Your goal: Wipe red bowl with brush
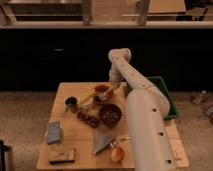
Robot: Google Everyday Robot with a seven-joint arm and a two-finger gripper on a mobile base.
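From the one camera view, the white arm reaches from the lower right up and over the far side of the wooden table (70, 145), then bends back down toward the tabletop. The gripper (114, 86) sits at the far edge of the table, just above and to the right of the red bowl (101, 92). Its fingers are shut; whether they are closed on anything thin cannot be told here.

The red bowl lies directly below and slightly left of the gripper, at the back of the table. The brush (107, 93) appears to lie slanting across the bowl, its pale handle rising toward the gripper and its greyish head down inside the bowl; whether the gripper actually grips the handle is not clear.

Nearer the camera than the gripper sits a dark maroon bowl (110, 114), and to its left a cluster of dark round pieces, perhaps grapes (88, 119). Left of the gripper stands a small dark cup (71, 103), with a yellowish thing (86, 96) between it and the red bowl. Far in front are a grey-blue sponge (53, 132), a dark block (62, 156), a grey cloth (102, 141) and an orange fruit-like ball (117, 153). A green bin (167, 95) sits to the right of the arm.

To wipe well, the bristles should probably stay pressed lightly on the inner surface and sweep round it, with the handle kept low enough that the light bowl does not tip or slide toward the maroon one
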